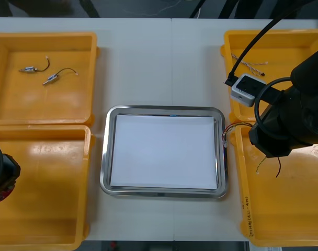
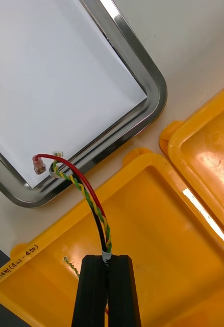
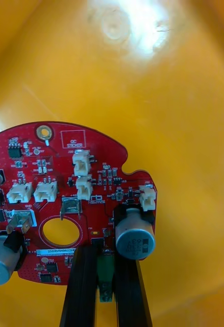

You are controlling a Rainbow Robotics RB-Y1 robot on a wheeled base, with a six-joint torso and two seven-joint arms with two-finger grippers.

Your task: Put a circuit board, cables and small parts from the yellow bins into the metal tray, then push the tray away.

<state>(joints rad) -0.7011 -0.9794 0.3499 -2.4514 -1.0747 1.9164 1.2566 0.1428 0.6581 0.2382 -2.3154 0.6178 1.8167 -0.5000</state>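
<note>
Closest to my wrist, my right pincer (image 2: 107, 258) is clamped on the red and yellow cable (image 2: 91, 199), the black fingers apart only by the width of its thin wires. From the grip the cable arches up and away, and its connector end hangs over the white inside of the metal tray (image 2: 152, 110), just within a corner of the rim; I cannot tell whether it touches. From above, this pincer is at about 3 o'clock from the tray (image 1: 164, 109), over the near-right bin (image 1: 284, 219), with the cable end reaching the tray's rim at 3 o'clock. My left pincer (image 3: 105, 250) is clamped on the edge of the round red circuit board (image 3: 66, 173), one finger either side of a small green component, and holds it above the floor of the near-left bin (image 1: 49, 183), at about 8 o'clock from the tray. I judge the task barely begun: the white sheet in the tray is bare apart from that cable tip, so nothing is properly delivered. The cable looks closest to going in, the board must travel across to the tray, and the two small metal parts (image 1: 28, 68) lie untouched in the far-left bin (image 1: 70, 99) at 10 o'clock. A thin twisted cable (image 1: 248, 64) lies in the far-right bin (image 1: 295, 47) at 2 o'clock. The tray sits mid-table (image 1: 164, 52), not yet pushed away.
</note>
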